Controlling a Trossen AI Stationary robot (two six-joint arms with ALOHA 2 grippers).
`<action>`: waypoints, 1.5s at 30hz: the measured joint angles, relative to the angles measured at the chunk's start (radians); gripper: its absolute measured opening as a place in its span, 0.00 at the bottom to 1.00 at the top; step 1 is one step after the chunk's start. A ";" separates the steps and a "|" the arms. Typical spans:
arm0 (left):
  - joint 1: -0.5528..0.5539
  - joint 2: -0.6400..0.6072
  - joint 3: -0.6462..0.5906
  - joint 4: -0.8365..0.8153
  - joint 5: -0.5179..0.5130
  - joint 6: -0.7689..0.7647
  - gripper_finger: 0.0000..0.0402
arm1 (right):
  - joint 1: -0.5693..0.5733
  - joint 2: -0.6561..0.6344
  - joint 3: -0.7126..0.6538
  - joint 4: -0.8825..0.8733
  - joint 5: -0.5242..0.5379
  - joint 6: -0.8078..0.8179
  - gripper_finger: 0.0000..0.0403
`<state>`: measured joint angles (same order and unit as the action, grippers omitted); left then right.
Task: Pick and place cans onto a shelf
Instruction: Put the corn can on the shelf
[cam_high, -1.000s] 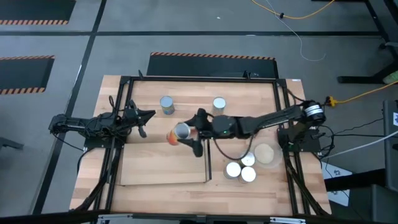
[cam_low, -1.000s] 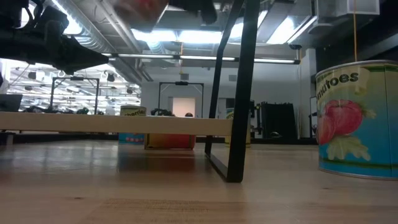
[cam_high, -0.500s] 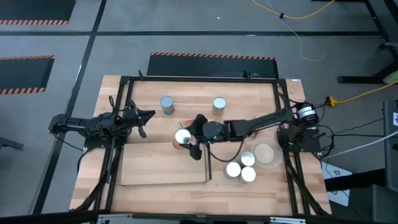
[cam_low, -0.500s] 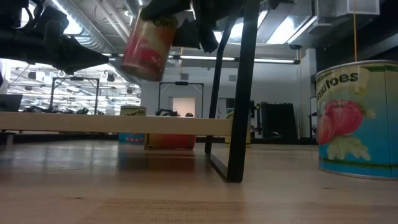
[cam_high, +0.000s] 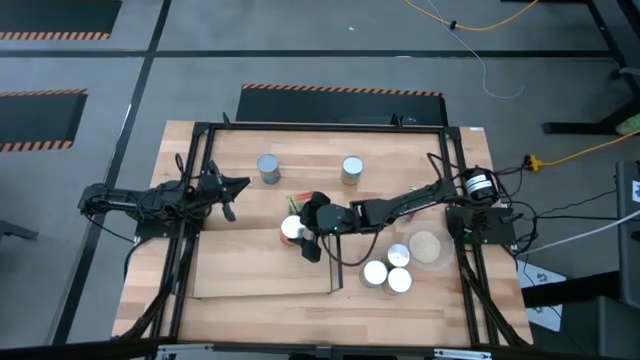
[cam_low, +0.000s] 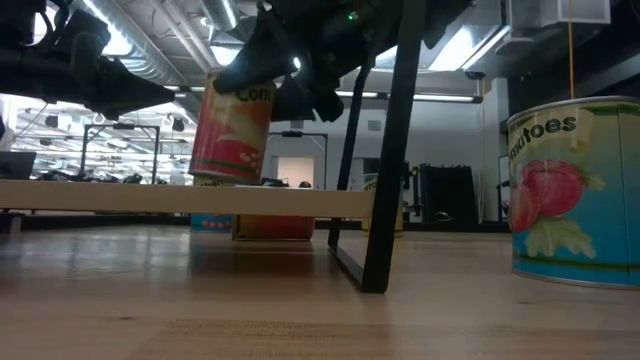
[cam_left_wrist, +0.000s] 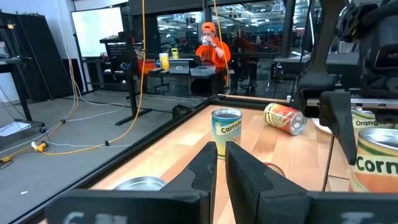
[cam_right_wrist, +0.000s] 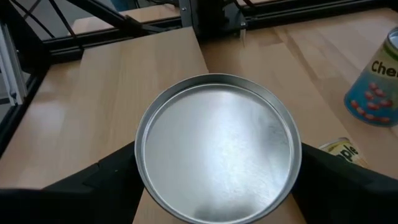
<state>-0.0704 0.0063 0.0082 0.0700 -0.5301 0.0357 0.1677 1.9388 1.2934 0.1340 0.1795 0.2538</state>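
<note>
My right gripper (cam_high: 300, 236) is shut on a can (cam_high: 292, 228) with a silvery top (cam_right_wrist: 217, 146) and a red-and-yellow label (cam_low: 230, 125). It holds the can over the far edge of the shelf (cam_high: 260, 265), a pale board with a black upright frame (cam_low: 385, 150) at its right end. Whether the can's bottom touches the board I cannot tell. Two cans (cam_high: 268, 167) (cam_high: 351, 169) stand on the tabletop beyond the shelf, and three more (cam_high: 388, 272) stand to its right. My left gripper (cam_high: 232, 196) waits shut at the table's left. My right gripper pinches the can's side wall just under the top rim (cam_right_wrist: 142, 163) between its two fingers (cam_right_wrist: 115, 180), one on each side. The fingers slant down from the table's right. The can is nearly upright, tilted a little, its bottom (cam_low: 215, 176) at the shelf board's top face.
A flat beige dish (cam_high: 427, 246) lies right of the shelf, next to the three cans. A tomato can (cam_low: 570, 190) stands close by on the right in the low view. Another can (cam_left_wrist: 285, 118) lies on its side on the table beyond the shelf. Black frame rails (cam_high: 195, 150) border the table.
My right gripper has come down with the can toward the shelf board. The gripper has tipped, and the can, clearly slanted half a second ago, now stands nearly upright with its bottom at the board.
</note>
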 joint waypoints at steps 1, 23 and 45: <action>0.000 0.000 0.000 0.000 0.000 0.000 0.07 | 0.000 0.000 0.000 0.000 0.000 -0.001 0.85; 0.000 0.000 0.000 0.000 0.000 0.000 0.07 | 0.000 0.000 0.000 -0.001 0.000 0.003 0.86; 0.000 0.000 0.000 0.000 -0.001 0.000 0.07 | 0.000 -0.001 0.000 -0.002 0.000 0.000 0.94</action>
<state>-0.0704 0.0063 0.0082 0.0700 -0.5308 0.0361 0.1677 1.9381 1.2934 0.1322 0.1791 0.2537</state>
